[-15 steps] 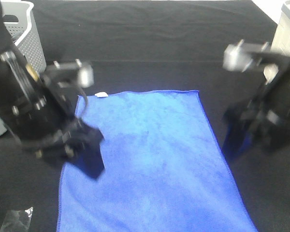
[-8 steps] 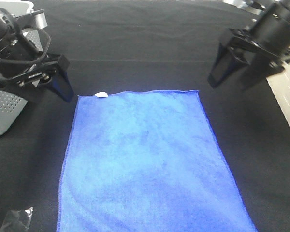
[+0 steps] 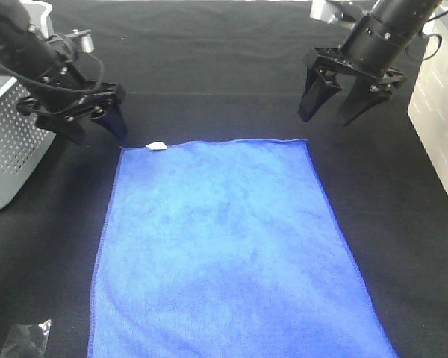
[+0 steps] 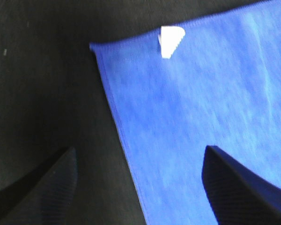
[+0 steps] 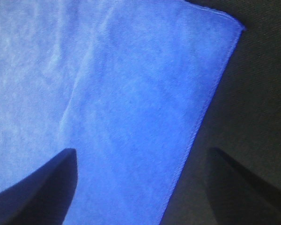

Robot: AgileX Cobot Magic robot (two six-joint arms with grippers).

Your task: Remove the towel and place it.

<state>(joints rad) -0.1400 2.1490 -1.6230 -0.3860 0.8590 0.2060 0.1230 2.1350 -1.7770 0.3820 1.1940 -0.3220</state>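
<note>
The blue towel (image 3: 224, 253) lies spread flat on the black table, its white tag (image 3: 157, 145) at the far left corner. My left gripper (image 3: 97, 130) hovers open just beyond that corner, apart from the cloth. In the left wrist view the towel (image 4: 201, 108) and its tag (image 4: 171, 41) fill only part of the frame, with both fingertips (image 4: 239, 187) spread wide and nothing between them. Off the far right corner, my right gripper (image 3: 332, 112) hangs open. The right wrist view shows that corner of the towel (image 5: 117, 103) beyond the spread fingers (image 5: 42, 183), untouched.
A grey perforated basket (image 3: 11, 149) stands at the left edge, close behind my left arm. A white bin (image 3: 440, 112) sits at the right edge. A small clear wrapper (image 3: 26, 339) lies near the front left corner.
Both arms have drawn back toward the far side, each ending beyond a far corner. The towel has stayed flat in place.
</note>
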